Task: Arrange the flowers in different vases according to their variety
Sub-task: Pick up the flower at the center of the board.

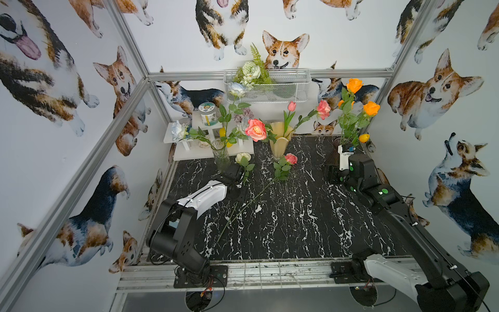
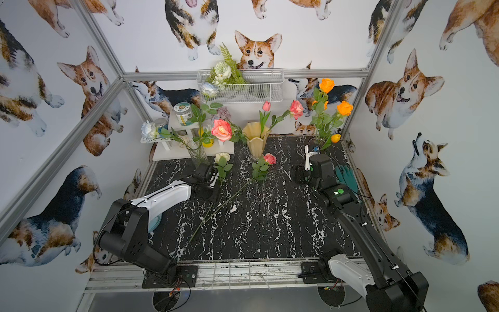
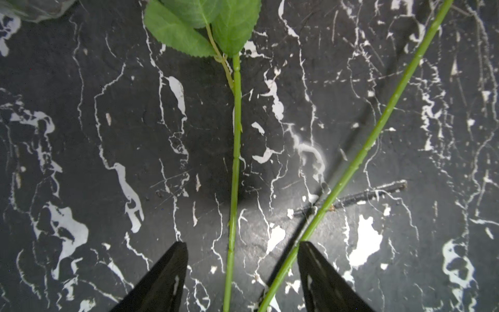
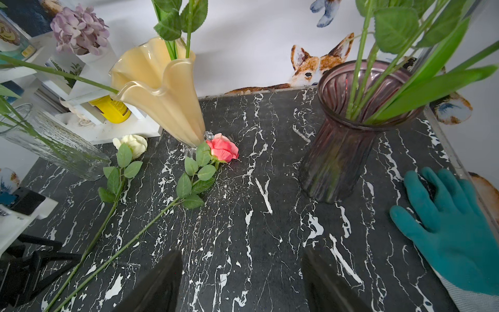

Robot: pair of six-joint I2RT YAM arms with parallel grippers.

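Note:
Two flowers lie on the black marble table: a cream rose (image 1: 243,157) (image 4: 132,143) and a pink rose (image 1: 291,158) (image 4: 222,148). My left gripper (image 3: 241,244) hangs open low over them, the cream rose's stem (image 3: 236,151) between its fingers and the pink rose's stem (image 3: 378,129) crossing by one fingertip. The clear glass vase (image 1: 221,155) holds white roses (image 1: 237,88). Pink roses (image 1: 255,129) and a pink tulip (image 1: 291,106) stand in the cream-yellow vase (image 1: 280,143). The purple vase (image 4: 340,151) holds orange roses (image 1: 354,85). My right gripper (image 4: 241,252) is open and empty, near the purple vase.
A teal glove (image 4: 448,221) lies by the table's right edge. A white stepped stand (image 1: 189,154) at the back left carries jars (image 1: 208,114) and a purple hydrangea (image 4: 79,29). A wire basket (image 1: 283,89) with a fern bouquet (image 1: 251,71) hangs on the back rail.

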